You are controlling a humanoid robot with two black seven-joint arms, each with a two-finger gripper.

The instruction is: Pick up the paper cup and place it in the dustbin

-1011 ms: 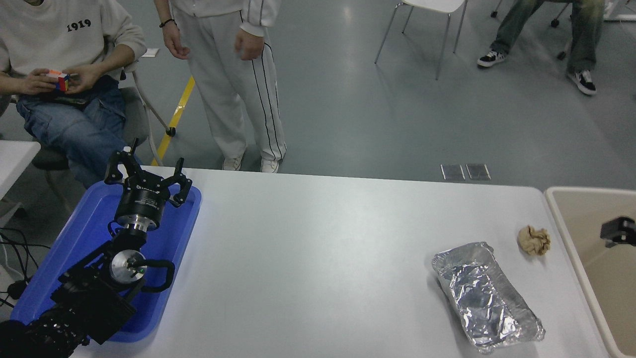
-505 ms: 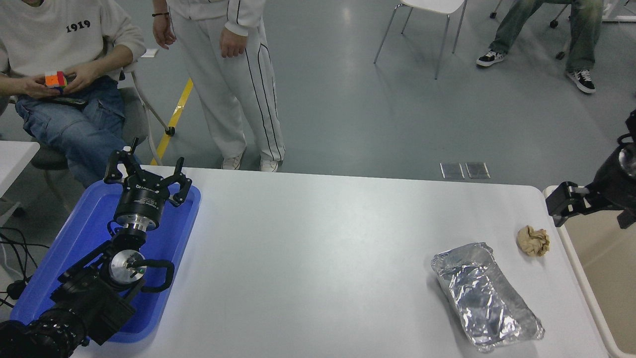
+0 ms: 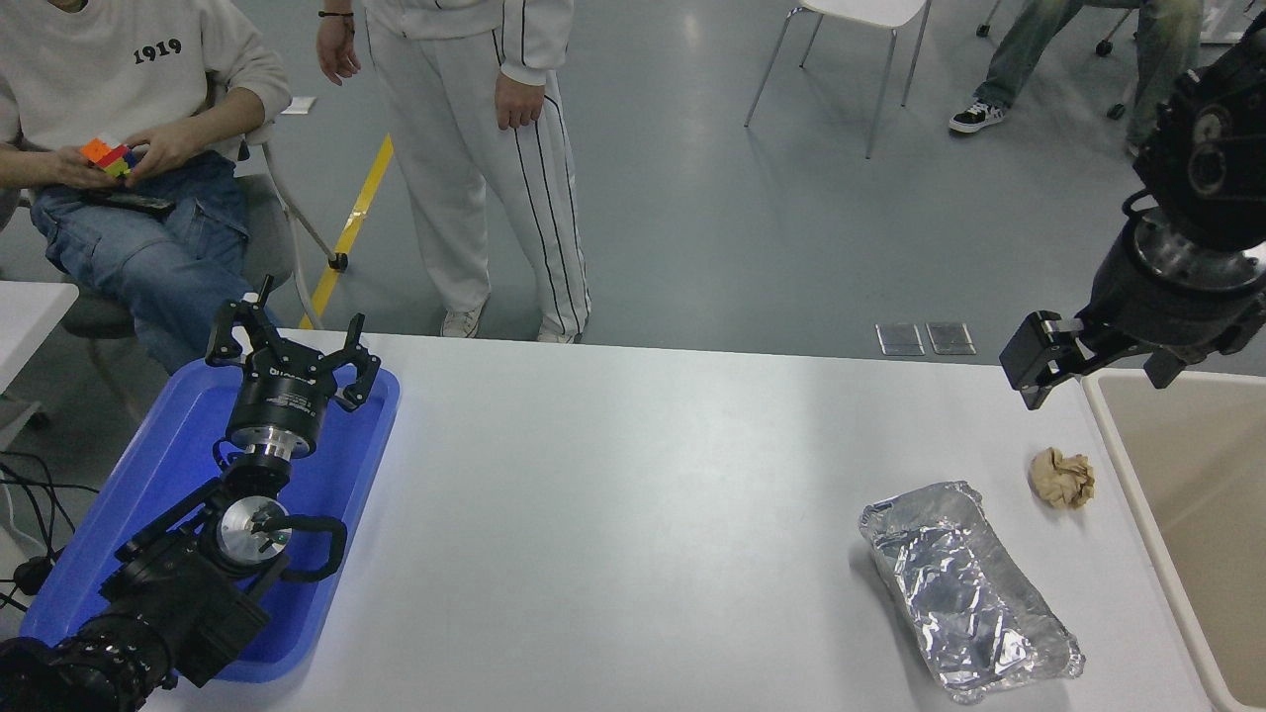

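Beige and big, the dustbin [image 3: 1187, 475] sits at the table's [image 3: 633, 475] right edge; no paper cup shows. Above its far corner hangs the right gripper [image 3: 1093, 361], fingers spread, holding nothing. The left gripper [image 3: 292, 348], also spread, rests over the blue tray [image 3: 336, 475].

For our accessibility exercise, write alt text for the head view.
A black right end effector hangs empty beside a beige bin; on the white table lie a foil bag and a paper ball.
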